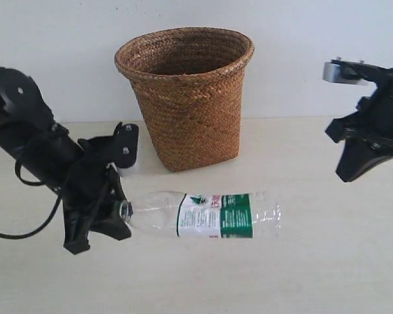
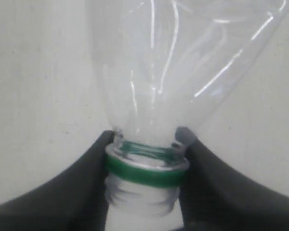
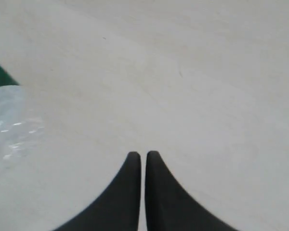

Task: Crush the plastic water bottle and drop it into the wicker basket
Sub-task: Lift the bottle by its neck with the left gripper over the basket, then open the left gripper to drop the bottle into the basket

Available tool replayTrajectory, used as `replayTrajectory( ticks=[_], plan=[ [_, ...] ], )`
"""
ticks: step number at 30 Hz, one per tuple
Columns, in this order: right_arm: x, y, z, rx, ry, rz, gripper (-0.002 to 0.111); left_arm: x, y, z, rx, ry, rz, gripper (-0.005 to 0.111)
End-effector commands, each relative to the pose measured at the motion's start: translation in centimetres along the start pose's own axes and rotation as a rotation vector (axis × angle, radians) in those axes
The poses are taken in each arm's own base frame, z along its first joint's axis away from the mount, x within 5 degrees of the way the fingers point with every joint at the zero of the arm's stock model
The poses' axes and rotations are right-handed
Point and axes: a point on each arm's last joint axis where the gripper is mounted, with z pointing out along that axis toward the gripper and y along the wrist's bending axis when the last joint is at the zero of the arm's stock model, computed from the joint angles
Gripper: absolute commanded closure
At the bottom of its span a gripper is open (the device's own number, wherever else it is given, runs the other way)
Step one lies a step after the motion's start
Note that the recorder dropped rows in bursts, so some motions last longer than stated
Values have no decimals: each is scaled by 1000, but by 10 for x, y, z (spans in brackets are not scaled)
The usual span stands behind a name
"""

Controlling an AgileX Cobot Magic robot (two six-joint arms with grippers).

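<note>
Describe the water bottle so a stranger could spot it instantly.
Start at the tall wicker basket on the pale table. In front of it a clear bottle is held sideways in the air, neck in the left gripper. Only it wears a green-and-white label.

The plastic water bottle point(image 1: 203, 214) is held sideways above the counter point(image 1: 314, 275), before the wicker basket point(image 1: 187, 98), neck between the left jaws.

Pale table point(image 1: 314, 261), bottle point(image 1: 209, 214) held in the air, wicker basket point(image 1: 190, 111) upright
</note>
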Motion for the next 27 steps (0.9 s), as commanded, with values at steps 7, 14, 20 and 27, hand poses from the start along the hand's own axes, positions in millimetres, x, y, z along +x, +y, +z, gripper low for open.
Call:
replayTrajectory(
  ticks=[7, 14, 20, 27],
  plan=[
    [14, -15, 1, 8, -54, 42, 108, -58, 34, -114, -331, -262, 21, 102],
    [14, -13, 1, -14, -54, 43, 108, -78, 102, -132, -785, -418, -69, 50],
    [14, -12, 1, -18, -62, 42, 108, -80, 117, -118, -763, -443, -150, 25],
    [11, -13, 1, -8, -91, 47, 108, -83, 108, -129, -738, -442, -124, 59]
  ],
)
